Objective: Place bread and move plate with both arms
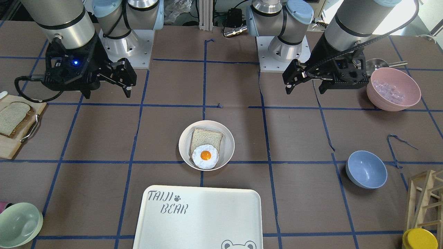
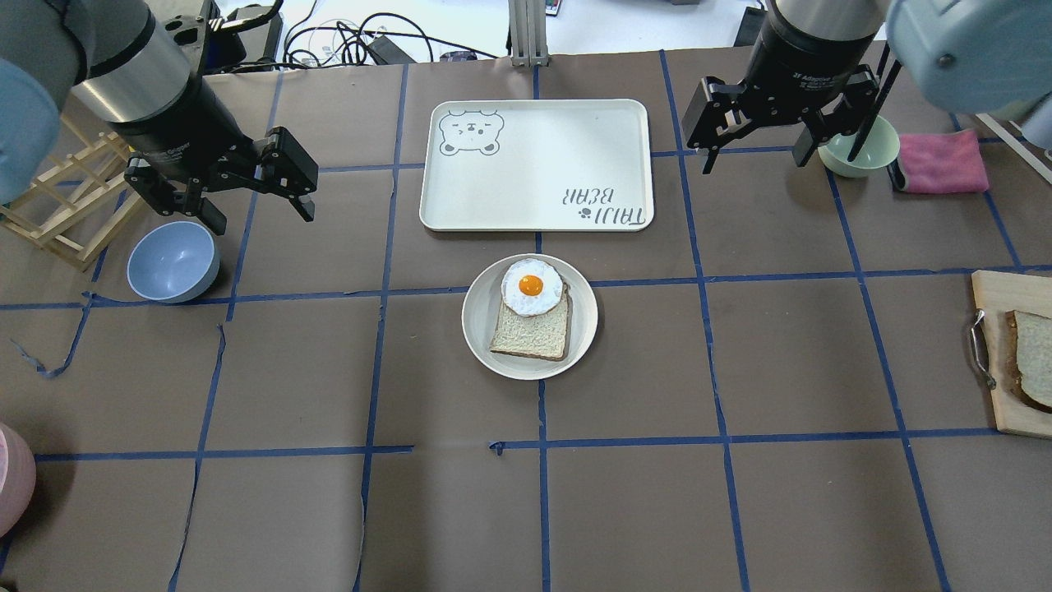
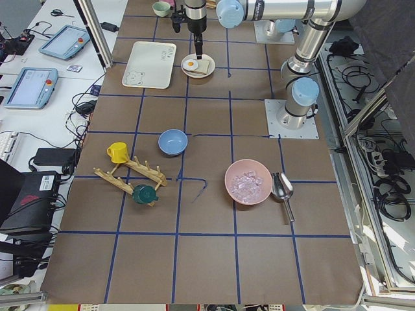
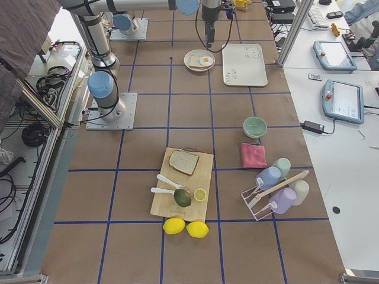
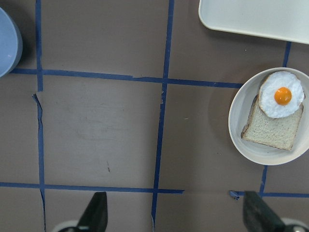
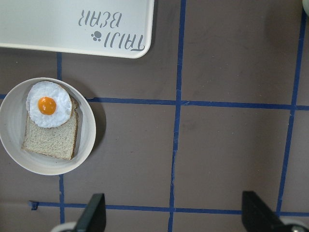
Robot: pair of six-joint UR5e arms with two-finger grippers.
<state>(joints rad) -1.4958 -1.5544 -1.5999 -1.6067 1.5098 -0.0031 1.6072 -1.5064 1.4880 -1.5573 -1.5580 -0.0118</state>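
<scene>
Cream-white plate [image 2: 481, 316]: mid-bench [image 2: 329, 370], on a crossing of blue tape lines. It carries a pale tan slice [image 2: 530, 337] with a fried egg [image 2: 532, 286] lying over the slice's far edge.

Dark-crusted bread [image 2: 1034, 358]: well apart from the plate, off to my right. It lies flat on a wooden board [image 2: 1007, 411] and is only partly in the overhead view.

My left pincer [image 2: 261, 215]: raised above the bench, beyond the plate and well to its left. Fingers spread apart, empty. Its wrist view shows brown paper between the tips and the plate off to the right.

My right pincer [image 2: 754, 163]: raised, beyond the plate and well to its right. Fingers spread apart, empty.

Rectangular tray [image 2: 534, 164], lettered "TAIJI BEAR": just beyond the plate, not touching it.

Pale blue bowl [image 2: 173, 261]: far left of the plate, near my left pincer.

Pale green bowl [image 2: 859, 152]: beyond the plate and far to its right, partly hidden by my right pincer.

Pink cloth [image 2: 941, 163]: farther right of the plate, just past the green bowl.
</scene>
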